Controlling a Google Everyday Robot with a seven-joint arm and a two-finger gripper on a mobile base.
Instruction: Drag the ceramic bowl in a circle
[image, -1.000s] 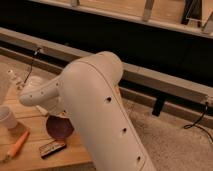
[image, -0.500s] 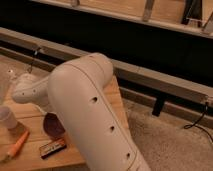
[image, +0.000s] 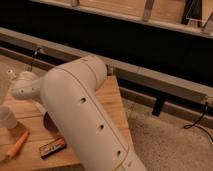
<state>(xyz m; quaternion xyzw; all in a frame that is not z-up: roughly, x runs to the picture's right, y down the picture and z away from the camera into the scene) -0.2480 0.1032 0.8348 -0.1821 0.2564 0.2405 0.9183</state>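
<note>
The ceramic bowl (image: 48, 121) shows only as a dark maroon sliver on the wooden table (image: 113, 102), at the left edge of my arm. My big white arm (image: 82, 115) crosses the middle of the view and covers most of the bowl. Its rounded joint (image: 24, 89) sits above the table's left part. The gripper is hidden behind the arm, somewhere near the bowl, and no part of it shows.
A pale translucent cup (image: 7, 118) stands at the table's left. An orange carrot-like thing (image: 18, 145) and a dark bar with an orange label (image: 52, 148) lie near the front edge. Behind are a dark rail and wall. Carpet (image: 170, 142) and a cable (image: 196, 122) are at the right.
My arm has swung left and nearer the camera and covers more of the bowl. The bowl's visible part has shifted slightly left.
</note>
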